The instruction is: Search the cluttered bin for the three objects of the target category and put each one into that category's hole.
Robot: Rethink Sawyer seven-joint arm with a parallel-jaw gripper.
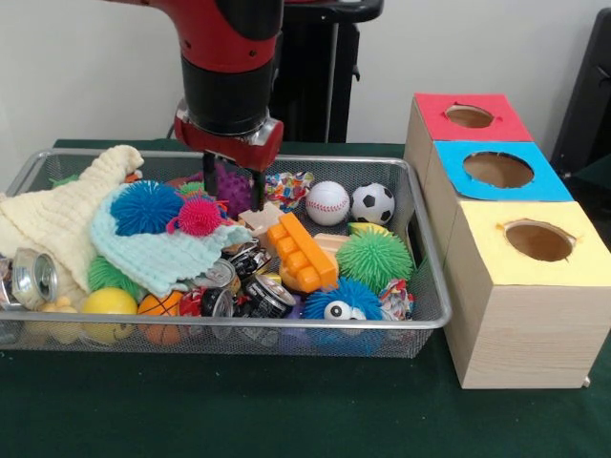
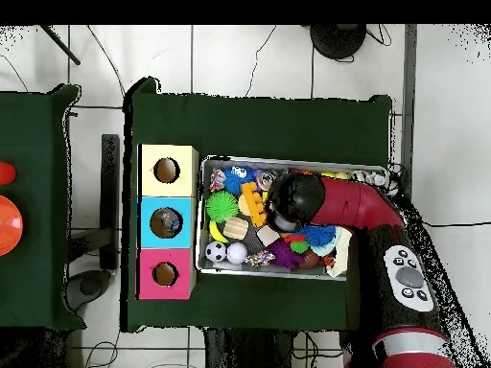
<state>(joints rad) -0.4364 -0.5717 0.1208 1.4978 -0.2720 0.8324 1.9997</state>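
Note:
My gripper (image 1: pixel 235 183) reaches down into the back middle of the wire bin (image 1: pixel 425 322). It is open, and its fingers are in front of a purple spiky ball (image 1: pixel 232 187) that rests among the clutter. Around it lie a pink spiky ball (image 1: pixel 199 217), a blue spiky ball (image 1: pixel 145 207), a baseball (image 1: pixel 327 202), a small soccer ball (image 1: pixel 372 202) and a green spiky ball (image 1: pixel 374 260). In the overhead view the arm's head (image 2: pixel 294 197) hides the gripper above the bin (image 2: pixel 201 216).
Three wooden boxes with holes stand right of the bin: red (image 1: pixel 470 116), blue (image 1: pixel 498 170), yellow (image 1: pixel 539 240). The bin also holds an orange block (image 1: pixel 301 253), crushed cans (image 1: pixel 36 277), a cream cloth (image 1: pixel 67 215), a mint cloth (image 1: pixel 158 250) and a blue googly-eyed ball (image 1: pixel 342 301).

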